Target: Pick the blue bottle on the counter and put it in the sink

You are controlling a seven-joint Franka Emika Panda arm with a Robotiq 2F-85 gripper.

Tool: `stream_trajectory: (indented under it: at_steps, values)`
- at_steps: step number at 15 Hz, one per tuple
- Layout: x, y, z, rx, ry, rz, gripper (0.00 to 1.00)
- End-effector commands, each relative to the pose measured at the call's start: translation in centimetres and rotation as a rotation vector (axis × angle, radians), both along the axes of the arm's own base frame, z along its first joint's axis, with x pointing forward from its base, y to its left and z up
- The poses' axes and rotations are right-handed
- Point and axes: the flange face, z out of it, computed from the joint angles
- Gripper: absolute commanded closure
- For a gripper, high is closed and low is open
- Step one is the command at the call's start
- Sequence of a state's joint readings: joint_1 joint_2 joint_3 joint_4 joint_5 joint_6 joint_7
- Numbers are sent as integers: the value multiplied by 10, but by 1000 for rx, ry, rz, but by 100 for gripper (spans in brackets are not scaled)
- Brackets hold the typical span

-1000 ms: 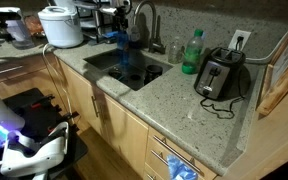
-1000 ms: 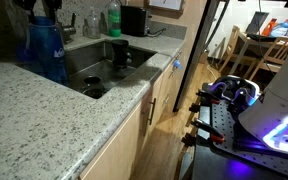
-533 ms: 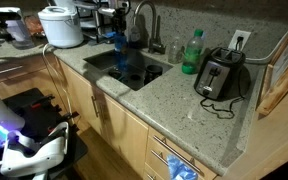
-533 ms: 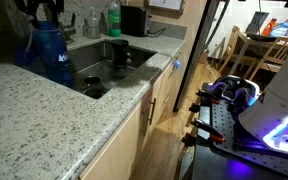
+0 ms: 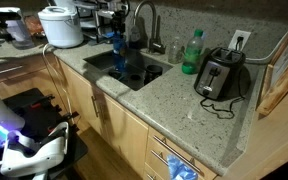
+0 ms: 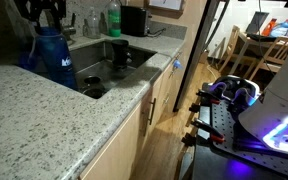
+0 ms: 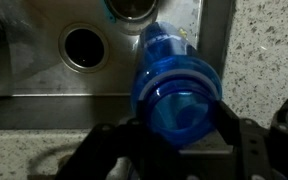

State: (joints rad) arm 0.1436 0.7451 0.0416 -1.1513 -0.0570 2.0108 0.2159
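**Mia:** Where is the blue bottle [image 6: 52, 58]?

**Sam:** It hangs down at a slant from the gripper [image 6: 44, 14]. Its top is in the gripper.

**Mia:** Is the gripper wide?

**Sam:** No. It is closed on the bottle. In the wrist view the two black fingers [image 7: 112, 145] press on it, one on each side, and the blue top fills the gap between them.

**Mia:** What is under the gripper?

**Sam:** The sink [image 7: 29, 72]. The bottle is over the grey basin, close to one wall of it. The speckled counter [image 7: 269, 60] starts just past that wall. I cannot tell if the bottle's bottom touches the sink floor.

**Mia:** What else is down there?

**Sam:** A round drain hole [image 7: 84, 45]. It is in the sink floor, off to the side of the bottle, not under it.

**Mia:** And around the gripper?

**Sam:** The curved faucet [image 5: 144, 22] is just beside it. Past the faucet stand a green bottle [image 5: 192, 50] and a toaster [image 5: 221, 72], both on the counter. On the other side of the gripper, well apart from it, sits a white cooker [image 5: 61, 25].
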Motion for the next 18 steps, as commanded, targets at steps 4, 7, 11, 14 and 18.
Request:
stream_trajectory:
  at_steps: [4,7,11,14,18]
  values:
    - [-12,-1,15,6,19,4,7]
    - [-12,-1,20,9,13,4,1]
    - [-13,-2,29,12,2,3,0]
    - [-17,0,40,9,-3,3,0]
    - [-35,6,60,-26,36,12,0]
